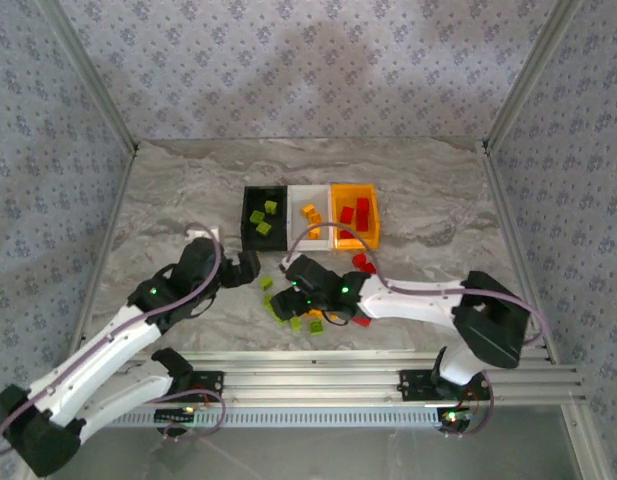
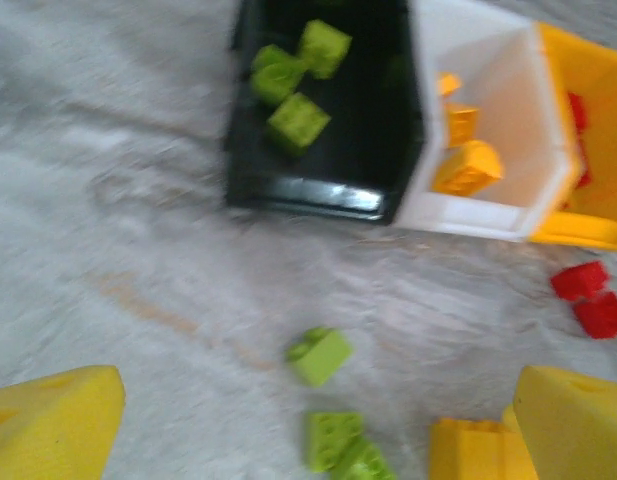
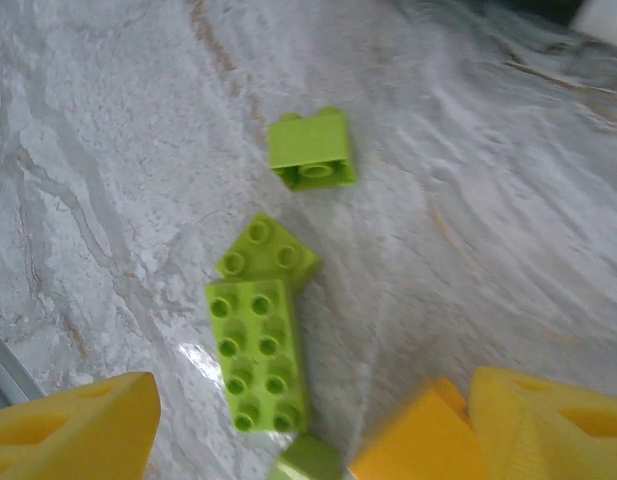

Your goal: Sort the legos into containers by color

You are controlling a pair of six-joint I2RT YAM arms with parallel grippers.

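Long green brick (image 3: 256,355), studs up on bench (image 3: 108,150), between right jaws, long axis across their closing line; right and left jaws wide, empty; right arm (image 1: 408,297) nearer.

Three bins (image 1: 309,189); three green legos (image 1: 263,229) inside black bin (image 1: 266,241).

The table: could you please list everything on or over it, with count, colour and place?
black bin, white bin, orange bin: 3, row left to right
legos in black bin: 3, green
legos in white bin: about 3, orange
legos in orange bin: several, red
loose green legos: at least 4, table before bins
loose orange legos: at least 2, beside them
loose red legos: 3, right of them
table: 1, grey marble
left gripper, right gripper: 2, open, near loose legos
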